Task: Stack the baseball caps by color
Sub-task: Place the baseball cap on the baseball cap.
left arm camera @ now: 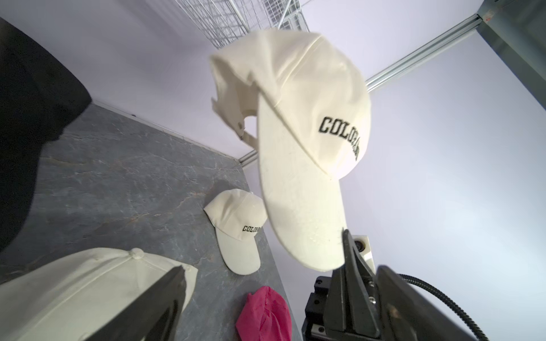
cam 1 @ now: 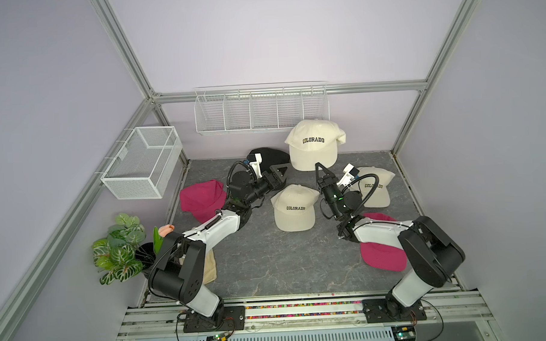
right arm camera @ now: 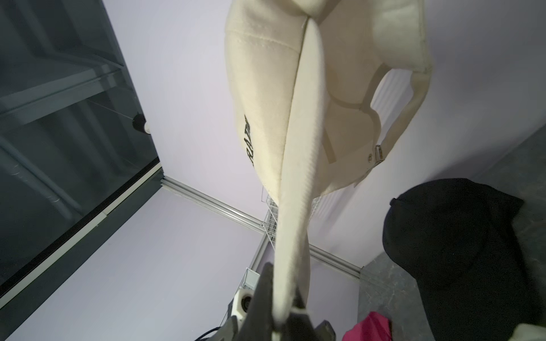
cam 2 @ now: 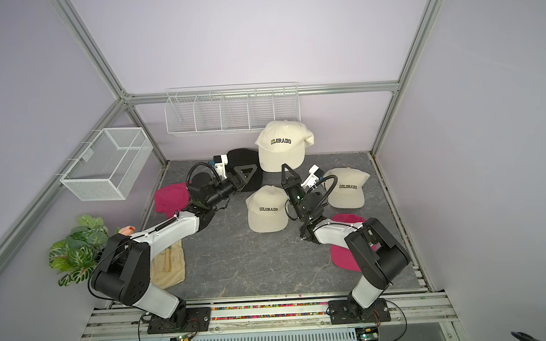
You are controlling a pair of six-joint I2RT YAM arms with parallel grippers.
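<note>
My right gripper (cam 1: 321,171) is shut on the brim tip of a cream "COLORADO" cap (cam 1: 314,141), which hangs raised above the back of the table; the right wrist view shows the brim (right arm camera: 295,206) pinched between the fingers. Two more cream caps lie on the table, one in the middle (cam 1: 293,208) and one on the right (cam 1: 373,186). My left gripper (cam 1: 279,174) stands open and empty up beside the raised cap; a black cap (cam 1: 269,155) lies on the table. One magenta cap (cam 1: 201,198) lies at the left, another (cam 1: 382,255) partly under the right arm.
A white wire rack (cam 1: 260,109) hangs on the back wall and a mesh basket (cam 1: 143,160) on the left wall. A flat beige cloth bag (cam 1: 210,267) and a potted plant (cam 1: 121,248) sit at the front left, beside the left arm.
</note>
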